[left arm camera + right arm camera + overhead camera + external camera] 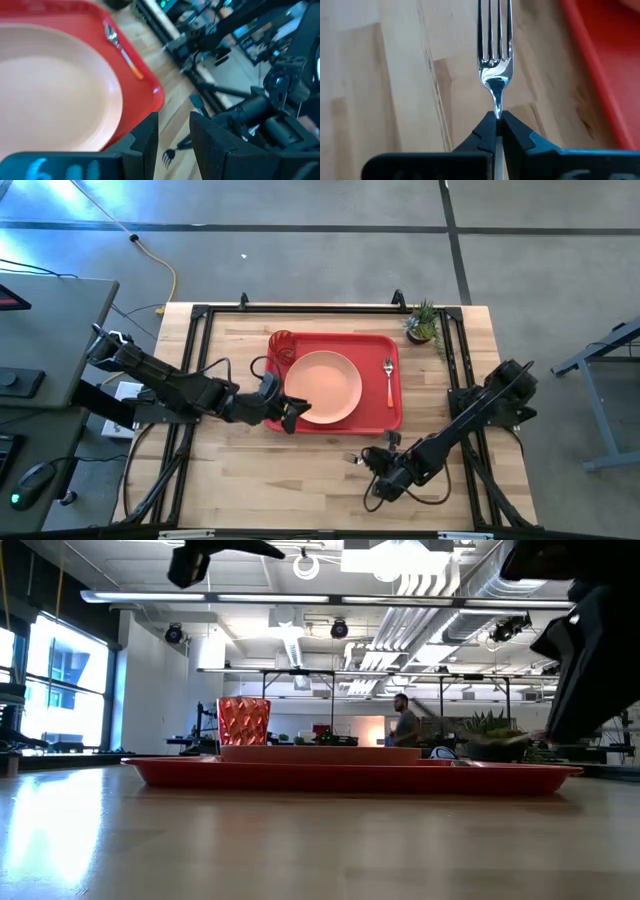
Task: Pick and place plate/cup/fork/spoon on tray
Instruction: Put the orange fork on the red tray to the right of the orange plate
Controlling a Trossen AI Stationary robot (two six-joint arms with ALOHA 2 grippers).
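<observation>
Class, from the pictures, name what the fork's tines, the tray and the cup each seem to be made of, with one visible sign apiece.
The fork: polished metal tines, judging by the mirror-like silver glints. The tray: probably moulded plastic, given its uniform glossy red and rounded corners. The cup: likely translucent red-orange plastic, since light passes through its faceted wall, though glass cannot be ruled out.

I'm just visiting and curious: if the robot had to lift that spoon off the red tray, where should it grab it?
Probably by the orange handle of the spoon, coming straight down from above. It lies flat on the tray beside the plate, and the thin straight handle fits between two fingers better than the rounded bowl.
</observation>
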